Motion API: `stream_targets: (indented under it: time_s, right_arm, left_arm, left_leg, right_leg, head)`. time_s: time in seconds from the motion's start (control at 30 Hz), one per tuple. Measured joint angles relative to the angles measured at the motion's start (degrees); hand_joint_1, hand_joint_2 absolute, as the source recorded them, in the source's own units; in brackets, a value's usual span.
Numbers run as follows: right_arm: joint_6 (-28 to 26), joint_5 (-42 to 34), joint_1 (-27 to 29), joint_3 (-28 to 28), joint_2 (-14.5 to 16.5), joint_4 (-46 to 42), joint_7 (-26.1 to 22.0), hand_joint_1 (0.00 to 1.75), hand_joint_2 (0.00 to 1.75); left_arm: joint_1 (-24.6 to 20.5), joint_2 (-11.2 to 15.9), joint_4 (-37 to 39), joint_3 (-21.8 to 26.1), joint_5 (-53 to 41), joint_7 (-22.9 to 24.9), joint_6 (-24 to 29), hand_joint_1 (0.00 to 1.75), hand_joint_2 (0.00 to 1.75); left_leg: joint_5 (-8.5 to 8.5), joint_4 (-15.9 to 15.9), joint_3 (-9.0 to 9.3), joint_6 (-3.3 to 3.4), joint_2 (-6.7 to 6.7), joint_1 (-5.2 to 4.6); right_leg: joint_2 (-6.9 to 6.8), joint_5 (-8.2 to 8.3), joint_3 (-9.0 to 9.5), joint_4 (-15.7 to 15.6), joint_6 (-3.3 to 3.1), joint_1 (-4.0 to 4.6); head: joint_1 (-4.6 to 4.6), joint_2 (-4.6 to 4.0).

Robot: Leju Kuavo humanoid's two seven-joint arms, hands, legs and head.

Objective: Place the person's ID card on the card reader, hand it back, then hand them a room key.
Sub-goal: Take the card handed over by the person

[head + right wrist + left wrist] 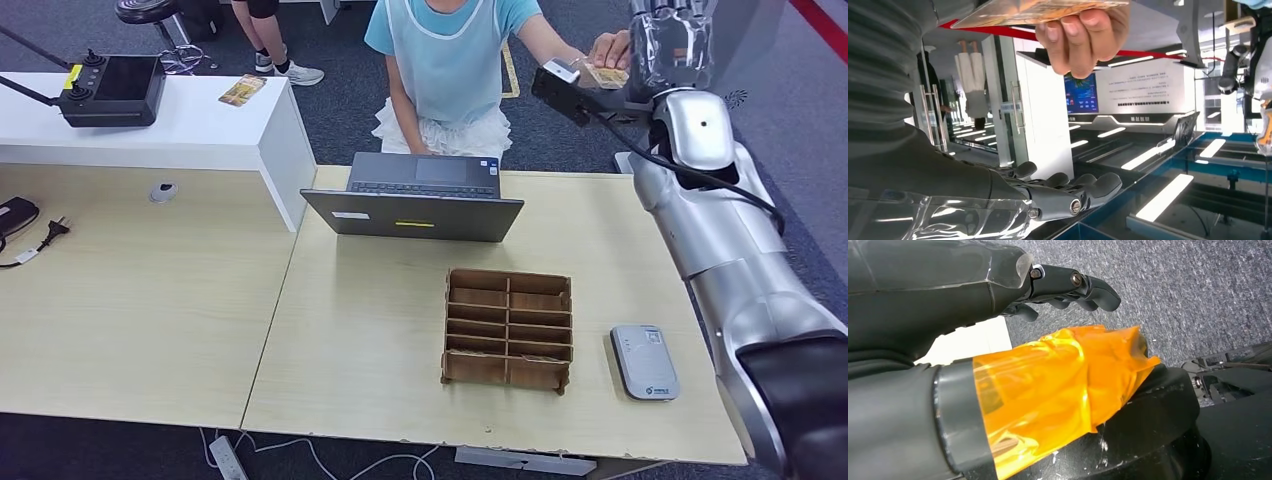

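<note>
the right hand (668,45) is raised at the far right, beyond the far edge of the pale wooden surface (380,330), at the end of its silver arm (720,220). in the right wrist view its dark fingers (1068,192) lie stretched out side by side and nothing is in them, so it is open. just beside it the person's hand (610,48) holds the yellowish patterned id card (603,75) by one edge, pinched between thumb and fingers; the card is in the person's grasp, not the robot's, and whether it touches the robot's hand i cannot tell. the person in a light blue top (440,50) stands behind the far edge of the surface.

the left hand (1068,285) shows in the left wrist view with its fingers gently curled and apart, holding nothing; its thumb is wrapped in orange film, and grey carpet lies beyond it.

on the surface, an open grey laptop (415,200) sits at the far edge in front of the person. nearer, a brown cardboard divider tray (508,328) stands in the middle, and just right of it lies the small grey flat card reader (645,361), with no card on it. on a white raised counter (200,130) at the far left lies another yellowish card (242,90) beside a black controller (112,88).
</note>
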Motion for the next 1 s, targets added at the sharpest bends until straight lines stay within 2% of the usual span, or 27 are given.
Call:
stream_targets:
  time_s: [0.1, 0.13, 0.23, 0.27, 1.0]
  right_arm:
    - [0.7, 0.4, -1.0, 0.7, 0.3, 2.4, 0.0, 0.0, 1.75]
    - [0.7, 0.5, -1.3, 0.8, 0.3, 3.0, 0.0, 0.34, 1.75]
    - [0.3, 0.5, -1.6, 1.1, 0.5, 4.7, 0.3, 1.64, 1.75]
    - [0.1, 0.5, -1.6, 1.2, 0.5, 5.2, 0.4, 1.74, 1.75]
    - [-2.0, 0.5, -1.9, 1.4, 0.4, 8.6, 0.6, 1.75, 1.75]
  left_arm:
    - [0.0, 0.0, 0.0, -0.2, 0.0, 0.0, 0.0, 0.0, 0.0]
    - [0.0, 0.0, 0.0, -0.2, 0.0, 0.0, 0.0, 0.0, 0.0]
    - [0.0, 0.0, 0.0, -0.3, 0.0, 0.0, 0.0, 0.0, 0.0]
    - [0.0, 0.0, 0.0, -0.3, 0.0, 0.0, 0.0, 0.0, 0.0]
    - [0.0, -0.1, 0.0, -0.8, -0.4, 0.3, 0.3, 0.0, 0.0]
  left_leg:
    - [0.0, 0.0, 0.0, 0.0, -0.01, 0.0]
    - [0.0, 0.0, 0.0, 0.0, -0.01, 0.0]
    - [0.0, 0.0, 0.01, 0.0, -0.01, 0.0]
    - [0.0, 0.0, 0.01, 0.0, -0.01, 0.0]
    - [0.0, 0.0, 0.01, 0.0, -0.01, 0.0]
  right_leg:
    - [0.0, 0.0, 0.0, 0.0, 0.0, 0.0]
    - [0.0, 0.0, 0.0, 0.0, 0.0, 0.0]
    - [0.0, 0.0, 0.0, 0.0, 0.0, 0.0]
    - [0.0, 0.0, 0.0, 0.0, 0.0, 0.0]
    - [0.0, 0.0, -0.03, 0.0, 0.0, 0.0]
  head:
    - [0.0, 0.0]
    - [0.0, 0.0]
    - [0.0, 0.0]
    - [0.01, 0.0]
    - [-0.01, 0.0]
